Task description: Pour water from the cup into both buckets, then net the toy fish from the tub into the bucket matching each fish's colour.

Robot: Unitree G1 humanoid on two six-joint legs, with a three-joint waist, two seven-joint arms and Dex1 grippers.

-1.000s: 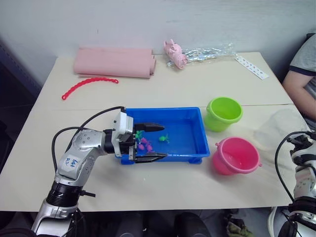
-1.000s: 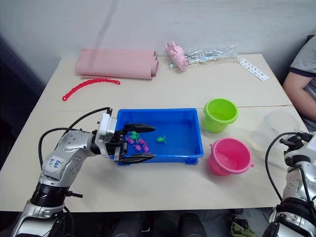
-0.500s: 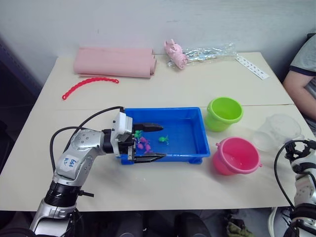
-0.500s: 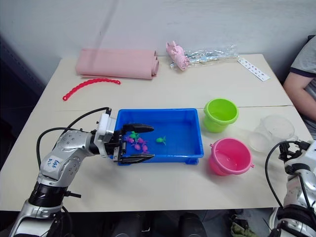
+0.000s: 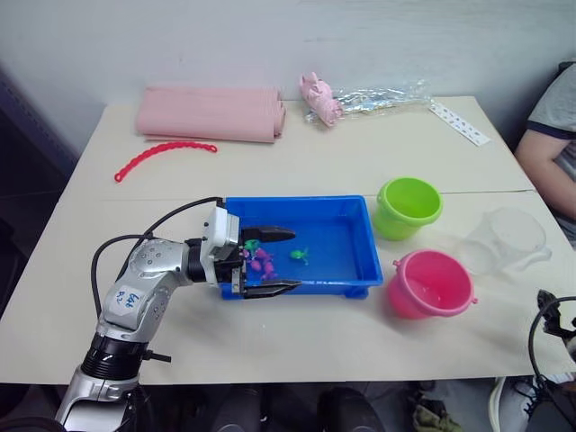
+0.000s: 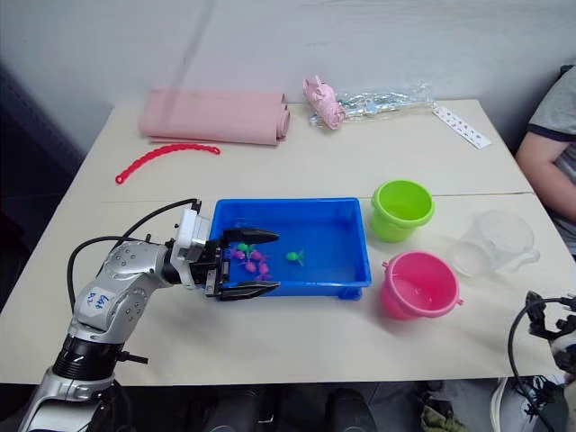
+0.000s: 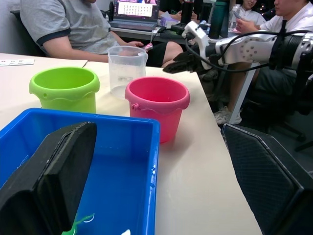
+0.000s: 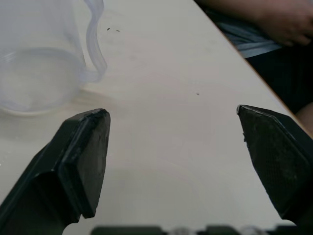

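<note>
Cup [image 6: 493, 241] stands upright and alone on our table [image 6: 297, 171], right of the green bucket [image 6: 402, 209] and pink bucket [image 6: 420, 284], now that our right gripper [image 8: 178, 161] has let go and drawn back off the table's edge, fingers spread wide and empty. Our left gripper [image 6: 250, 263] stays parted and empty over the left end of the blue tub [image 6: 346, 256], straddling its near rim, toy fish [image 6: 251, 262] lying between its fingers.
</note>
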